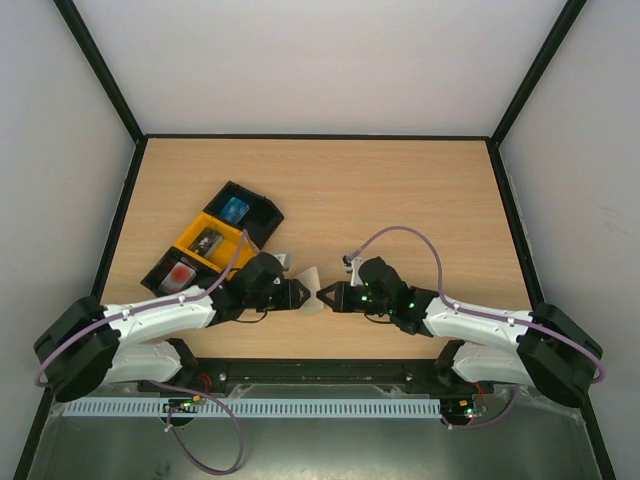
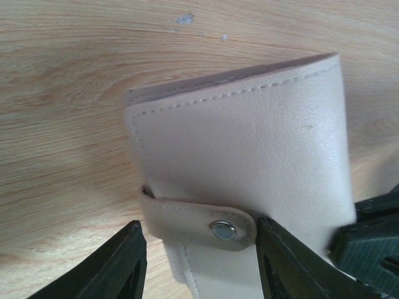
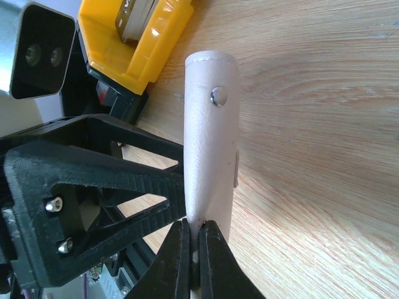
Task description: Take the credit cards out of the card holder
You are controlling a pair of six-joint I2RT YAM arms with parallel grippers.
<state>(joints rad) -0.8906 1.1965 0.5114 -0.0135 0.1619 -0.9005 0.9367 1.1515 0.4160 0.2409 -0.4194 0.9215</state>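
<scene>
Pinching card holder [image 3: 212,143], right pincer [image 3: 194,249].

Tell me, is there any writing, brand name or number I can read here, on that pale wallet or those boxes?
No readable text anywhere.
Card holder: plain stitched surface, no words or brand.
Metal snap: bare, no marking visible.
Things in the black and yellow trays: too small to tell whether they carry print.
</scene>
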